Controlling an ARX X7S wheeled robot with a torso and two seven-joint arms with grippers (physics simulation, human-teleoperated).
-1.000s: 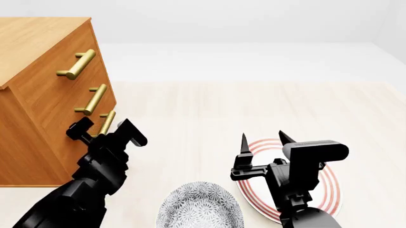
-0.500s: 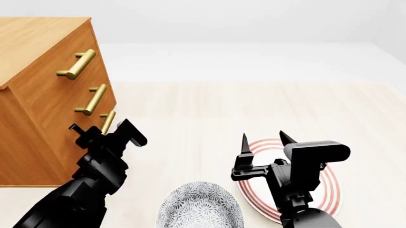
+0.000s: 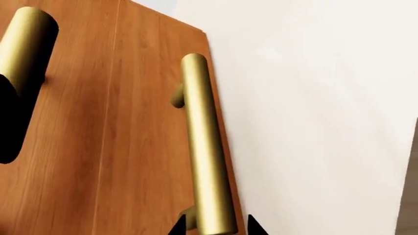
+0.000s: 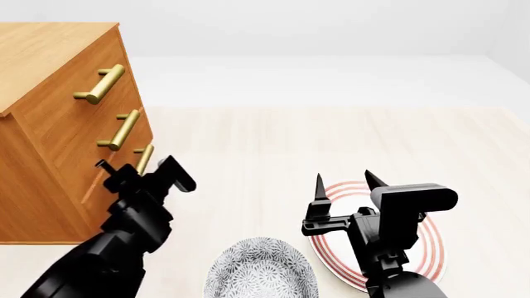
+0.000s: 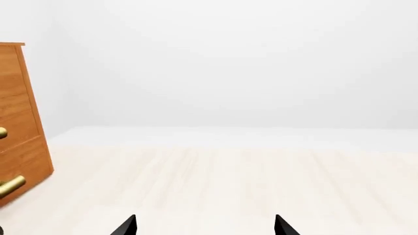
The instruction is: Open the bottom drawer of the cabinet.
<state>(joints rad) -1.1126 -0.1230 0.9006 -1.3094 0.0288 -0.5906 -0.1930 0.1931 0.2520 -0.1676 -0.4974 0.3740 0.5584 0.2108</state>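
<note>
An orange-brown wooden cabinet (image 4: 49,124) with three stacked drawers is seen at left on the floor; the bottom drawer (image 4: 112,186), brass bar handle horizontal, is pictured nearly shut.

In front of you is a pale wooden floor (image 4: 273,143), which carries everything. The cabinet (image 4: 49,112) stands directly on it at the far left. A patterned grey bowl (image 4: 260,270) sits on the floor near you, in the middle. Just right of it lies a white plate (image 4: 431,248) with red rings.
</note>
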